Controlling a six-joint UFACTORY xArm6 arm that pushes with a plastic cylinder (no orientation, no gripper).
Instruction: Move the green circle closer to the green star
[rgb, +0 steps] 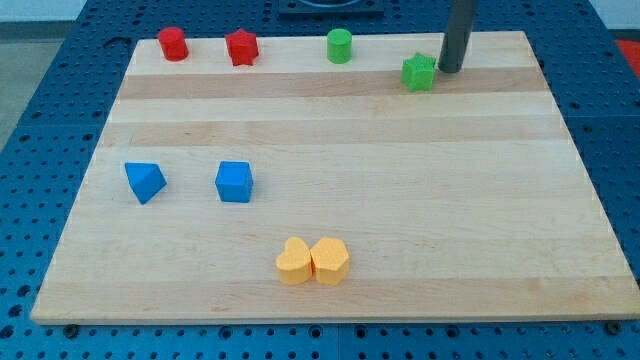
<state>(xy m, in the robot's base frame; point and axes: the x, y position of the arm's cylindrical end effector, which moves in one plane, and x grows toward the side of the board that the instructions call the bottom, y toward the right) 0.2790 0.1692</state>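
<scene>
Between the green circle (339, 46) and the green star (419, 73) the table (400, 200) lies bare. My tip (449, 70) stands just beside the star at its 3 o'clock. At the circle's 9 o'clock, the red star (241, 47) and red cylinder (173, 44) line the top edge.

This looks like a robotics lab or test bench. A pale wooden board (330, 170) lies flat on a blue metal table (60, 120) drilled all over with a regular grid of small holes, the sort of perforated mounting surface used for fixing equipment. A straight dark rod (458, 35) comes down from above near the view's top right. Beyond the board's far edge sits something dark, perhaps a machine base (330, 8), though too little of it shows to be sure.
</scene>
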